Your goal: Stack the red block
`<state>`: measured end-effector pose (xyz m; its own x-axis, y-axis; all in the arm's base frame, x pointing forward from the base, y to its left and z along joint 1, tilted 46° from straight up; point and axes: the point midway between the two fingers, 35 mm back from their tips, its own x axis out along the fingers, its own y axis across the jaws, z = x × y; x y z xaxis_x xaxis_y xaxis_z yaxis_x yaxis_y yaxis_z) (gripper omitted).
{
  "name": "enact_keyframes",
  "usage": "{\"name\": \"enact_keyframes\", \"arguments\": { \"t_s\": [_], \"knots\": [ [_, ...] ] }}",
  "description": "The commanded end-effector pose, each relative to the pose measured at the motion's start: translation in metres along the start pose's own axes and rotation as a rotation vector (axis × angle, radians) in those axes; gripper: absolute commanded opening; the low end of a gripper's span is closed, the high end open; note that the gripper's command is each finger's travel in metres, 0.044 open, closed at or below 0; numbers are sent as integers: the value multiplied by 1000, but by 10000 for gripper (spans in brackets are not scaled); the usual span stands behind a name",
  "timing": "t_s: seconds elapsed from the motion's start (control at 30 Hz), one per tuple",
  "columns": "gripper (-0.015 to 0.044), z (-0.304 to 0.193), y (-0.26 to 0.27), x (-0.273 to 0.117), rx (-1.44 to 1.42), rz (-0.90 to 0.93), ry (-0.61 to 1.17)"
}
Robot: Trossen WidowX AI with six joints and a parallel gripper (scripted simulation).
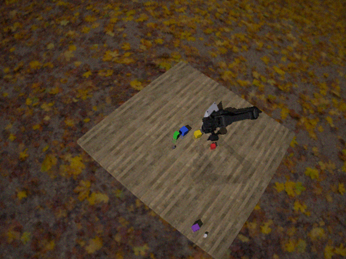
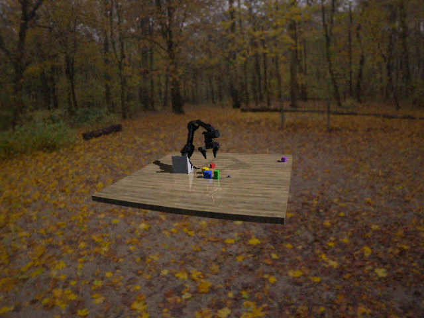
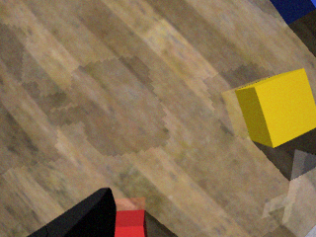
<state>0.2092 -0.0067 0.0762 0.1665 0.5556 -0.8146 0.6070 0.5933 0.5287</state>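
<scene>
The red block (image 1: 213, 146) (image 2: 212, 165) (image 3: 130, 224) sits on the wooden board, at the bottom edge of the wrist view and partly hidden there by a black finger. The green tower (image 1: 176, 135) (image 2: 216, 174) stands upright on the board, close beside a blue block; it is out of the wrist view. My gripper (image 2: 210, 157) is open and empty, pointing down. It hangs well above the board near the red and yellow blocks.
A yellow block (image 1: 197, 133) (image 2: 205, 169) (image 3: 283, 109) lies between the blue block (image 1: 184, 130) (image 2: 207, 174) (image 3: 294, 9) and the red one. A grey-white panel (image 1: 211, 110) (image 2: 181, 164) stands by the arm. A small dark object (image 1: 173, 147) (image 2: 228, 176) lies near the tower. A purple block (image 1: 195, 228) (image 2: 283, 159) is far off.
</scene>
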Motion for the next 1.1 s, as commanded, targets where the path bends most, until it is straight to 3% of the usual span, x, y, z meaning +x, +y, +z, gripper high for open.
{"name": "enact_keyframes", "arguments": {
  "t_s": [0.0, 0.13, 0.4, 0.7, 1.07],
  "knots": [
    [440, -29, 31, -2, 53, 48, 116],
    [440, -52, 53, -5, 94, 70, 202],
    [440, -55, 56, -5, 99, 72, 212],
    [440, -63, 61, 35, 98, 73, 211],
    [440, -66, 63, 42, 98, 74, 212]
  ]
}}
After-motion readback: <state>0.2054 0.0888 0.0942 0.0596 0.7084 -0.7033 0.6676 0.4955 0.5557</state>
